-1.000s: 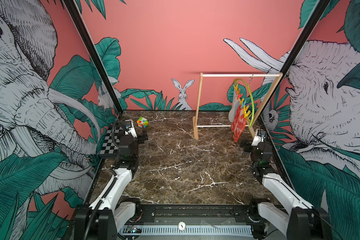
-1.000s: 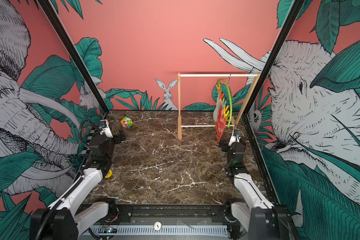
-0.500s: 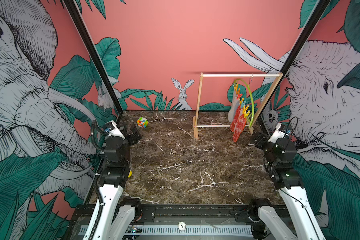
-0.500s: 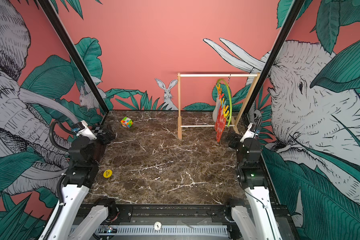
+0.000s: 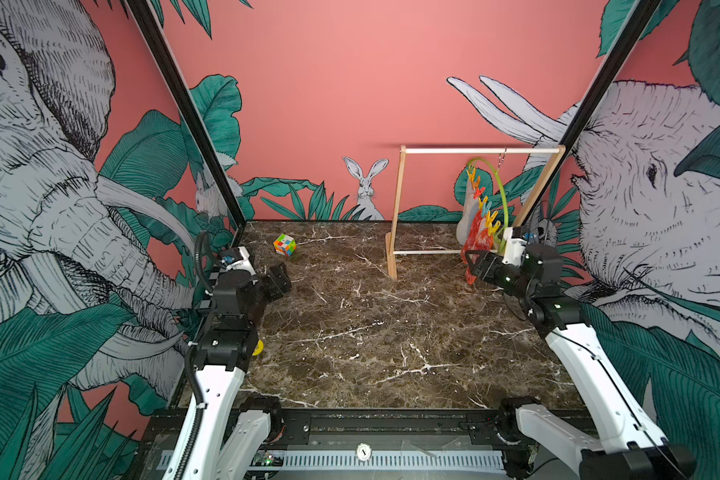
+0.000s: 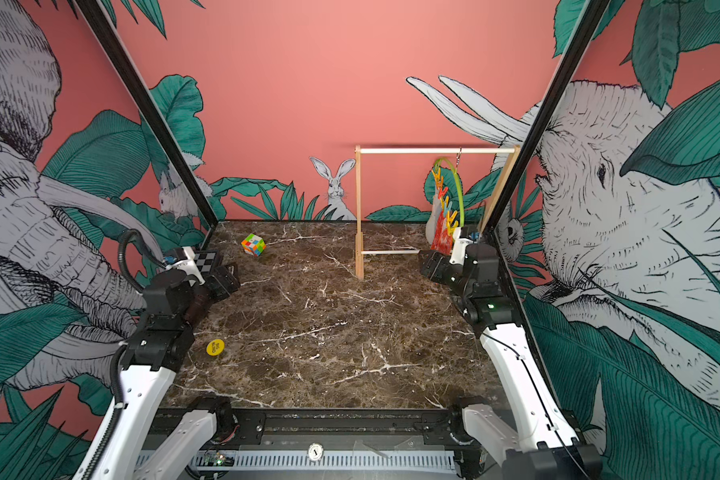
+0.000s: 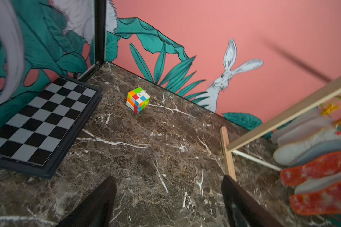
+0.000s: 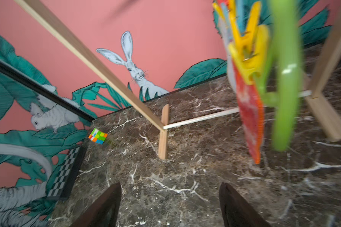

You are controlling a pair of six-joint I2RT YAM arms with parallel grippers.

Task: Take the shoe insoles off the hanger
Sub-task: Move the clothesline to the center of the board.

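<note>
Right wrist view shows my right gripper with jaws spread and empty above the brown marble tabletop, near the thin lime-green plastic hoop hanger. The flat foot-shaped shoe insoles, mottled red in front with grey and white behind, hang from its yellow and orange clips. None is off, so I judge the task unstarted. The hanger hooks on the white top rod of the light wooden rack in the far right corner, close to the right wall panel. Clearance there is tight: the rack leg, lower rod and wall flank the insoles, so approach from the open centre. My left gripper is likewise spread and empty, well apart from the hanger. The multicoloured puzzle cube, black-and-white chessboard and small yellow disc lie to the left, outside the working path.
</note>
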